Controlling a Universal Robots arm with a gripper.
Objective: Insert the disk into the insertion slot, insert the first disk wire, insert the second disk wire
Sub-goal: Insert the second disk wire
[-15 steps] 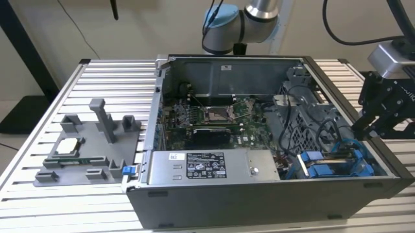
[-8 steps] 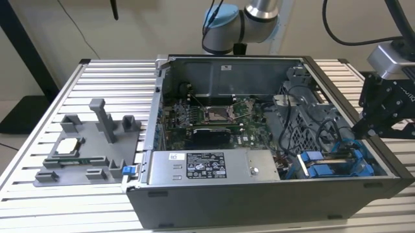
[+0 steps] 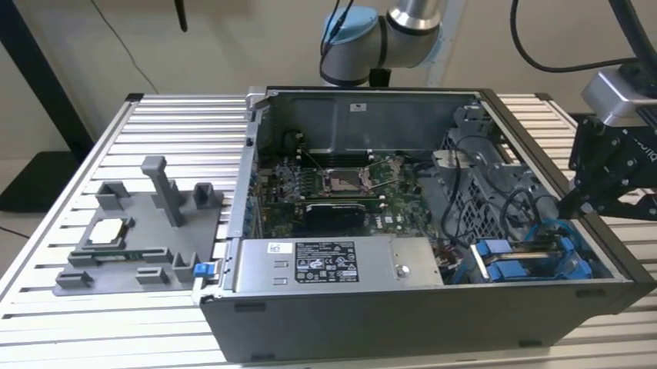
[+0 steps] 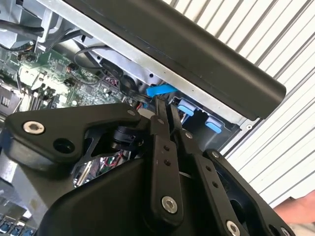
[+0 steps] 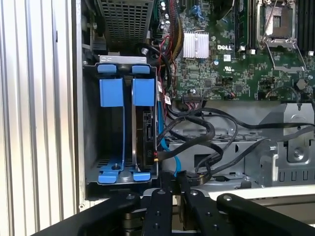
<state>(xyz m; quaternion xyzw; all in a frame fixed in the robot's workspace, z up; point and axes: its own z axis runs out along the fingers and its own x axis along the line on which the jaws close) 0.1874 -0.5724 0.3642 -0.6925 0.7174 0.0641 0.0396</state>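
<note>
**At the drive bay, fingers closed on a blue wire**

Inside the open computer case [image 3: 411, 323], at the corner on the exterior view's right, the disk [image 5: 147, 132] already stands edge-on in the insertion slot [image 5: 91, 147]; its blue frame [image 5: 143, 91] sits beside a second, matching blue frame in the neighbouring bay. The gripper [image 4: 165, 104] hangs just at the bay's end; its fingers are drawn almost together, and in the second wrist view the blue wire [image 4: 160, 90] juts out from between their tips. In the first wrist view that wire runs along the disk's exposed edge and down to the fingertips; black cables [image 5: 206, 132] loop just beside it, over the grey metal next to the motherboard [image 5: 236, 64]. The grey power-supply box [image 3: 339, 265] lies along the case's near wall; the case rests on a slatted table [image 3: 61, 323].
</note>
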